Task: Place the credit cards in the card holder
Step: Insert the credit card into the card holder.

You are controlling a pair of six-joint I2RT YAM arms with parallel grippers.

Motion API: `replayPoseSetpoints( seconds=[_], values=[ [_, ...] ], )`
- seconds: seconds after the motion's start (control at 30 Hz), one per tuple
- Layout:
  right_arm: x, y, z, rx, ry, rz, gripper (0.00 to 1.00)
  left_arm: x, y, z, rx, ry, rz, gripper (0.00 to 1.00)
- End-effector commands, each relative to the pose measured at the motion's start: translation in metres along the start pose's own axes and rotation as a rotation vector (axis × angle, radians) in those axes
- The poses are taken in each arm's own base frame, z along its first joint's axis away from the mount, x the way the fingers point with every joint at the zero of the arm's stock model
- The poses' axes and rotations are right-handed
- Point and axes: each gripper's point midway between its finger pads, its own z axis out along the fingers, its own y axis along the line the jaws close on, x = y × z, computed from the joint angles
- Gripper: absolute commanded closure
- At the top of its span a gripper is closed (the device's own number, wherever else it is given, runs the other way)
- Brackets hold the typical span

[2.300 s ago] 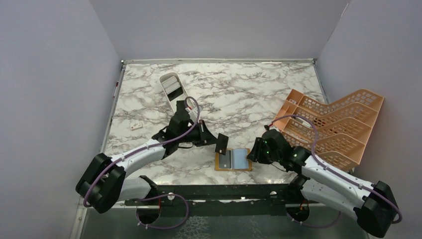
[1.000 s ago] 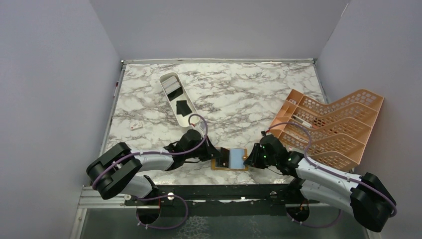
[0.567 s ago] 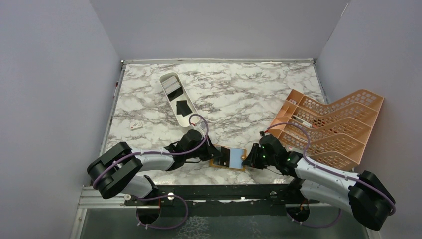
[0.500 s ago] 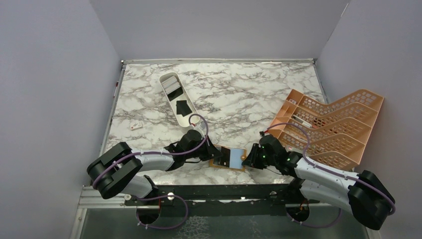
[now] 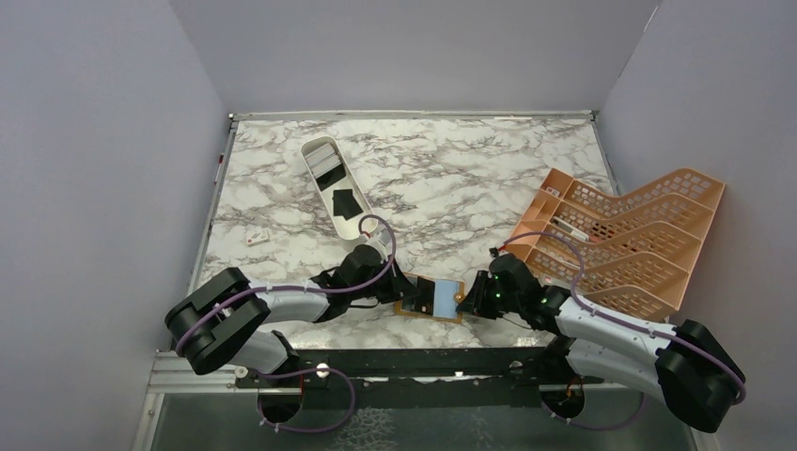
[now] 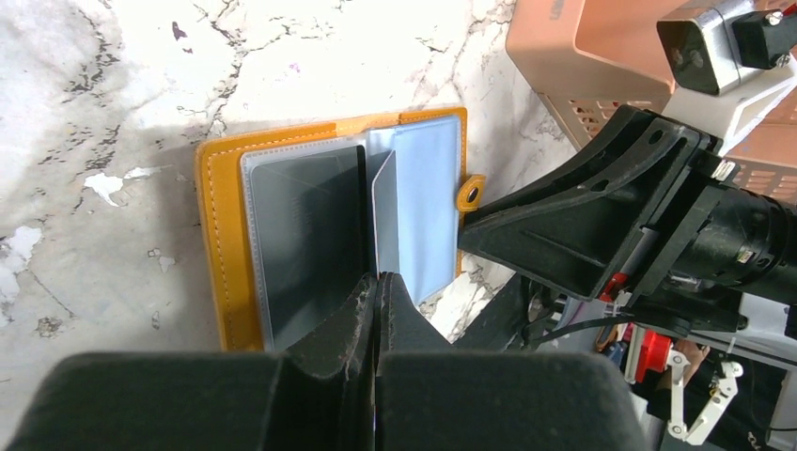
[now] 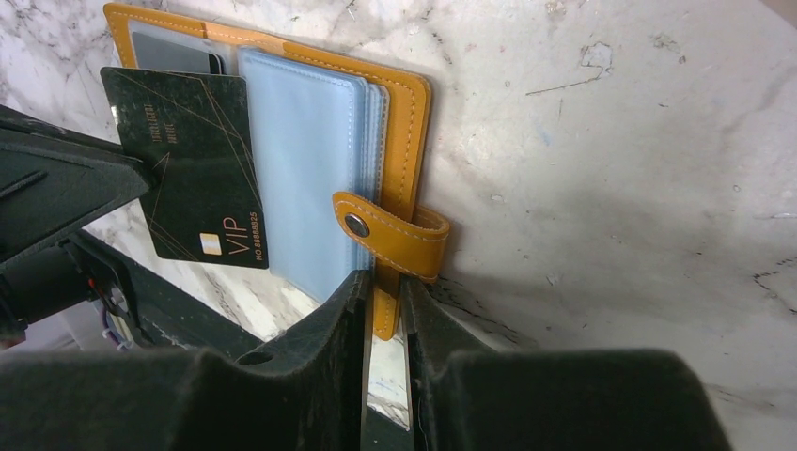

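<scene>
Insertion step — the left pincer [image 6: 376,282], clamped shut on a black credit card [image 7: 202,178], holds it over the open card holder [image 6: 211,235] at the worktop's near middle. The right pincer [image 7: 383,282] pinches the holder's right edge. Next, by my judgement — angle the card into a pocket and push.

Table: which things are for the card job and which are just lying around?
For the job: card holder; black card in left gripper; right gripper gripping the holder; spare cards in tray.
Lying around: orange rack; small white piece.
</scene>
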Motion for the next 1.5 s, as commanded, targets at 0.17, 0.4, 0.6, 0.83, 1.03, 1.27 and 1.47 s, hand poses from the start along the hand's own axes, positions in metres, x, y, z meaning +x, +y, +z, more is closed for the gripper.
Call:
replayPoseSetpoints(
  seconds=[0.17,0.4,0.6,0.83,1.03,1.27,1.47],
  values=[
    [0.024,-0.029,0.002,0.086,0.077,0.004,0.77,-0.011,0.006,0.006,-0.032,-0.043,0.132,1.00],
    [0.025,-0.028,0.003,0.080,0.077,0.004,0.77,-0.007,0.010,0.009,-0.040,-0.022,0.136,1.00],
    [0.026,-0.029,0.004,0.079,0.082,0.006,0.77,-0.001,0.024,0.010,-0.080,-0.014,0.121,1.00],
    [0.026,-0.028,0.004,0.075,0.081,0.006,0.77,-0.002,0.028,0.007,-0.091,-0.026,0.141,1.00],
    [0.027,-0.029,0.004,0.077,0.084,0.008,0.77,-0.008,0.021,0.008,-0.078,-0.028,0.227,1.00],
    [0.027,-0.028,0.004,0.073,0.083,0.008,0.77,-0.007,0.035,0.011,-0.165,0.027,0.305,1.00],
    [0.028,-0.029,0.005,0.074,0.088,0.007,0.77,-0.010,0.035,0.011,-0.190,0.038,0.331,1.00]
  ],
)
